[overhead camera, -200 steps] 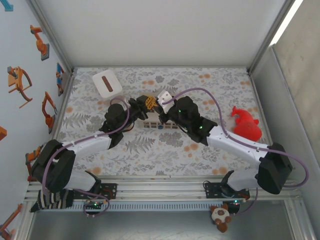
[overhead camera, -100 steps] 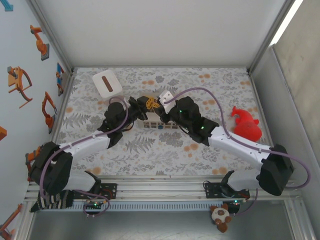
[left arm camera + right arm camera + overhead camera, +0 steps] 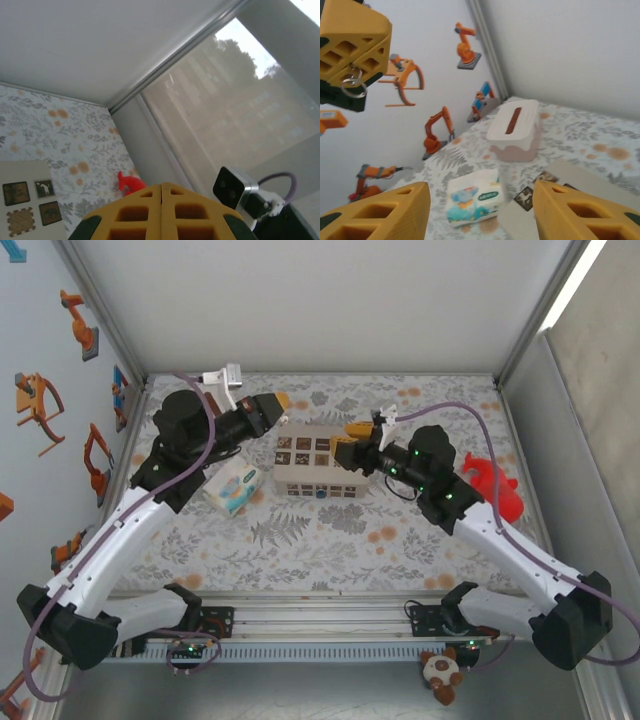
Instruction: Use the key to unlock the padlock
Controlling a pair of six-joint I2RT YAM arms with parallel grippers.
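At far left the left gripper (image 3: 272, 403) is clenched on a thin silver key ring (image 3: 352, 86) (dangling beneath its fingers), the right gripper (image 3: 480, 192) released.

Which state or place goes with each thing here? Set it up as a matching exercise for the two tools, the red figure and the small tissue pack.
Things:
1. left tool
2. right tool
3. red figure
4. tissue pack

States or places:
A. open, nothing between its fingers
B. lying farthest to the right in the top view
C. shut, with a metal ring hanging from between its fingers
D. lying just left of the tiled box

Pairs: 1-C, 2-A, 3-B, 4-D.
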